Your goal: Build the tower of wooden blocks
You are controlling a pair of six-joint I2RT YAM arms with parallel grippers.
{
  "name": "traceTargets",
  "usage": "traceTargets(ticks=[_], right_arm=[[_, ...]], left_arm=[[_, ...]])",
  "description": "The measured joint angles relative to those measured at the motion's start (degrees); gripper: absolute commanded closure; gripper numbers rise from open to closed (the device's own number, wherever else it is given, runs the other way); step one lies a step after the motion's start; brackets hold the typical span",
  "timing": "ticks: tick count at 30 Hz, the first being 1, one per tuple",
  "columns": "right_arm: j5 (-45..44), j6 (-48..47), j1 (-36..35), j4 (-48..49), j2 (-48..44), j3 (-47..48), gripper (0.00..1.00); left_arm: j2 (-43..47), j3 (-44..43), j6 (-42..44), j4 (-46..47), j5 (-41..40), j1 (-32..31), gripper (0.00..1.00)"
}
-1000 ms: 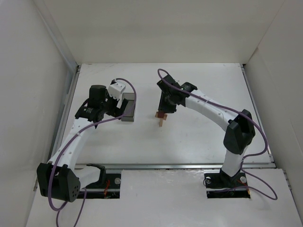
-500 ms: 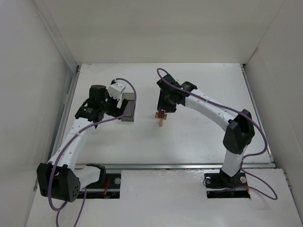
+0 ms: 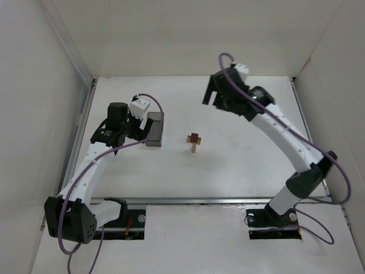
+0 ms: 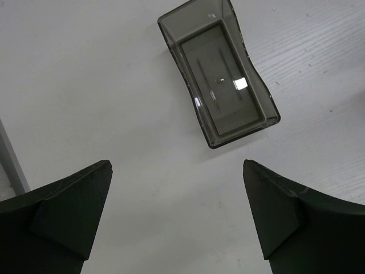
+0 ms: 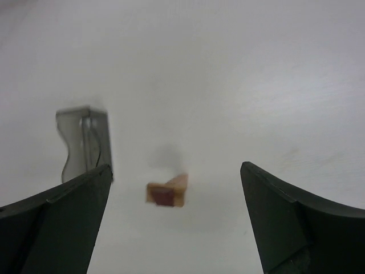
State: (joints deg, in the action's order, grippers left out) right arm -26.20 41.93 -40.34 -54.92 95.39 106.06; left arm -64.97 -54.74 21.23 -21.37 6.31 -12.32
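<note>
The wood block tower (image 3: 194, 141) stands alone near the middle of the white table, a dark reddish-brown piece on top of light tan ones. From the right wrist it shows small and blurred as the tower (image 5: 167, 192), far below the fingers. My right gripper (image 3: 212, 94) is raised high above the back of the table, open and empty, well clear of the tower. My left gripper (image 3: 138, 128) hangs open and empty on the left; between its fingers (image 4: 68, 205) only bare table shows.
A dark translucent rectangular bin (image 3: 154, 129) lies left of the tower, just past my left gripper; it shows as the bin (image 4: 219, 71) in the left wrist view and the bin (image 5: 84, 142) in the right. White walls enclose the table on three sides.
My right gripper opened, let go of the top of the tower, and rose up and back to the right. The tower stays standing. The left arm has not moved.
</note>
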Motion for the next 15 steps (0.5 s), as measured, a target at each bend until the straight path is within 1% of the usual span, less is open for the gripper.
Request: traceTargets(ticks=[2, 4, 7, 9, 11, 15], right_arm=[[-4.7, -2.14, 4.85, -0.72, -4.68, -0.02, 0.0], [-8.37, -4.55, 13.27, -1.4, -7.48, -0.02, 0.0], [-11.63, -7.3, 28.81, -3.28, -7.3, -0.15, 0.0], [-11.93, -8.66, 35.67, -4.24, -5.86, -1.01, 0.0], [-10.73, -10.29, 39.28, -4.48, -5.4, -3.37, 0.0], [-7.43, -12.66, 39.95, -4.5, -5.55, -4.68, 0.0]], left_arm=[[0.0, 0.0, -0.66, 0.72, -1.6, 0.0, 0.01], [0.0, 0.0, -1.33, 1.62, -3.67, 0.0, 0.01], [0.0, 0.0, -2.32, 2.47, -6.82, 0.0, 0.01], [0.02, 0.0, -2.75, 2.62, -8.72, 0.0, 0.01], [0.02, 0.0, -3.04, 2.67, -10.29, 0.04, 0.01], [0.0, -0.24, -3.39, 2.25, -12.0, 0.37, 0.01]])
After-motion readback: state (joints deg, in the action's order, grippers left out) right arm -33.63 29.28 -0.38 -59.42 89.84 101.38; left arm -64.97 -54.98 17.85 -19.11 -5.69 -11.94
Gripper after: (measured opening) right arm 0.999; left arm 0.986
